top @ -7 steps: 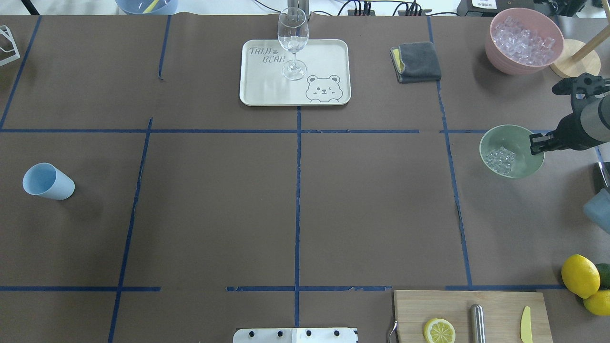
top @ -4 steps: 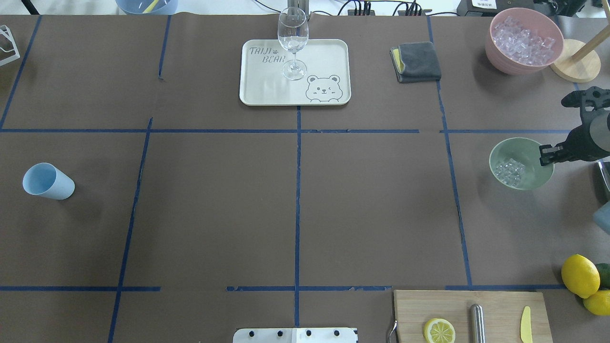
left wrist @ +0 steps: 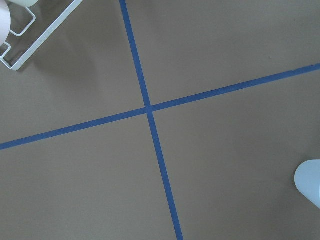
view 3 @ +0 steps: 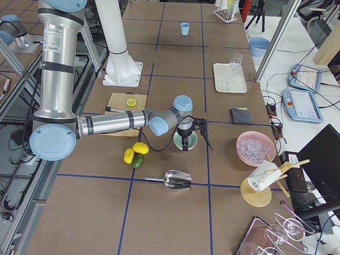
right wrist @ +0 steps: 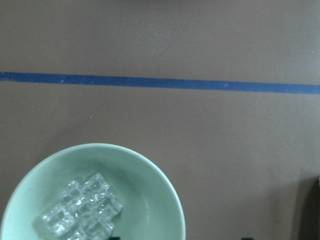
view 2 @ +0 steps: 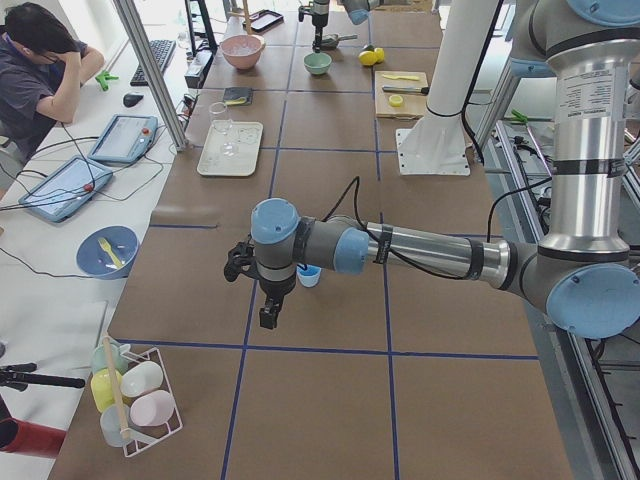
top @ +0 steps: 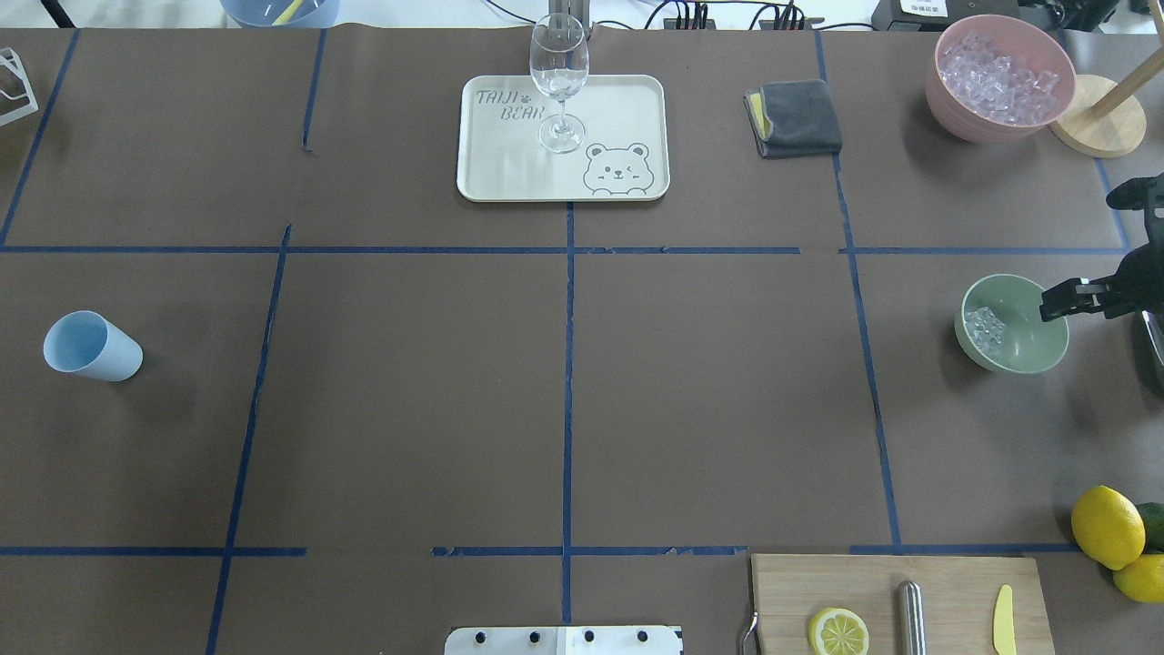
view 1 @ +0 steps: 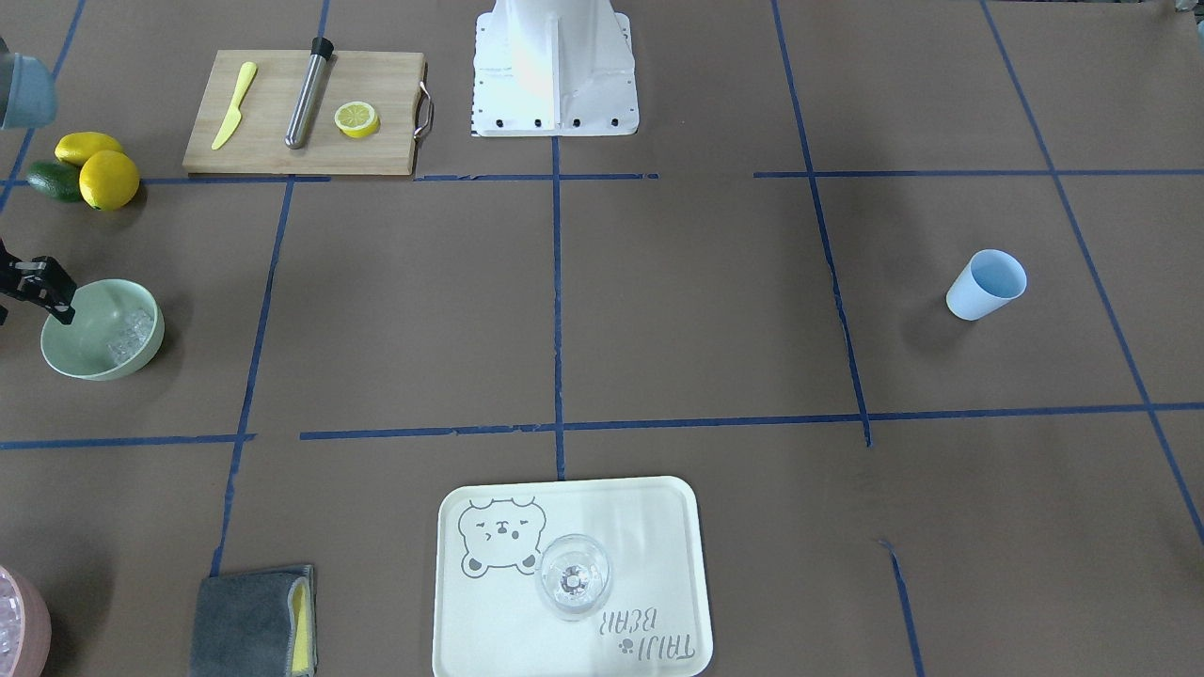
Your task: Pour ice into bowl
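The mint-green bowl (top: 1011, 325) is at the table's right side. A small heap of clear ice (top: 985, 327) lies inside it, on the side away from my right gripper. My right gripper (top: 1048, 309) comes in from the right edge and is opening at the bowl's right rim. The front view shows the bowl (view 1: 102, 329) with the gripper (view 1: 56, 303) at its rim. The right wrist view shows the bowl (right wrist: 150, 195) and ice (right wrist: 82, 212) from above. My left gripper (view 2: 265, 300) hovers near the light blue cup (view 2: 309, 276); it is open.
A pink bowl of ice (top: 1000, 77) stands at the back right and a metal scoop (view 3: 175, 179) lies near it. A tray (top: 618, 109) holds a wine glass (top: 558, 82). There are also a grey cloth (top: 793, 118), lemons (top: 1107, 526), a cutting board (top: 946, 591) and the light blue cup (top: 91, 346).
My right gripper has drawn the bowl to the right and toward the robot. The ice is still on the bowl's left side.
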